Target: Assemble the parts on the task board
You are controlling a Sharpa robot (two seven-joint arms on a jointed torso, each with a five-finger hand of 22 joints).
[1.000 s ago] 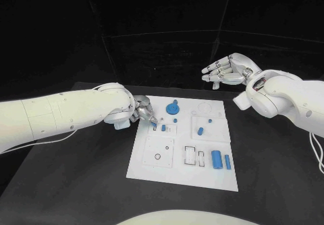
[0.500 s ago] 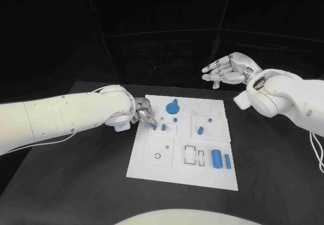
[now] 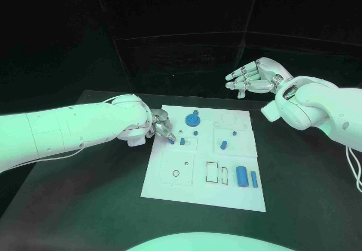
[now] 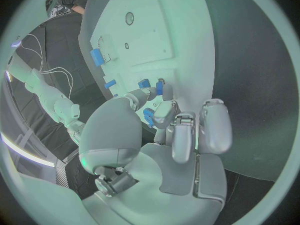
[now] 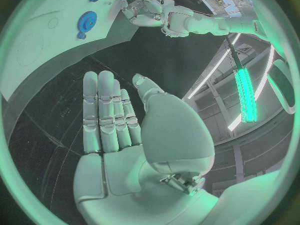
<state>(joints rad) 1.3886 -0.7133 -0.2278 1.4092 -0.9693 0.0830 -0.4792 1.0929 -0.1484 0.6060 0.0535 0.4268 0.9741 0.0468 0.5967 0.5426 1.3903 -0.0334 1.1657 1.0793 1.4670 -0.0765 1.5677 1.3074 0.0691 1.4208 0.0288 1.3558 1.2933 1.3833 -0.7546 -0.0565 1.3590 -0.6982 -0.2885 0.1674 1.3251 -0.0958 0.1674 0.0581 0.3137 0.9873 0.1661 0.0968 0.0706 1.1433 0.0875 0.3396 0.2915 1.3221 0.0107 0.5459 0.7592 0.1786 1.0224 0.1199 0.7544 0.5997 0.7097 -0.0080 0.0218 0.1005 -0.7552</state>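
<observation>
Two hands, well apart. Left hand [image 3: 160, 127] low at the task board's [image 3: 177, 189] left edge, fingertips [image 4: 164, 110] drawn together beside small blue parts [image 3: 182, 141]; cannot tell if it pinches one. Right hand [image 3: 252, 77] raised beyond the board's far right corner, fingers close together, holding nothing. Blue gear [image 3: 193, 121] near the far edge, blue cylinder [image 3: 241, 177] lower right. Board lies mid-bench [image 3: 83, 209].

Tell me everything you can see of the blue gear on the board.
The blue gear is a round, toothed disc, plastic by its look, lying flat near the far edge of the white task board. A small blue knob sits just beyond it. Nothing touches it; the left hand works beside it, at smaller blue parts.
</observation>
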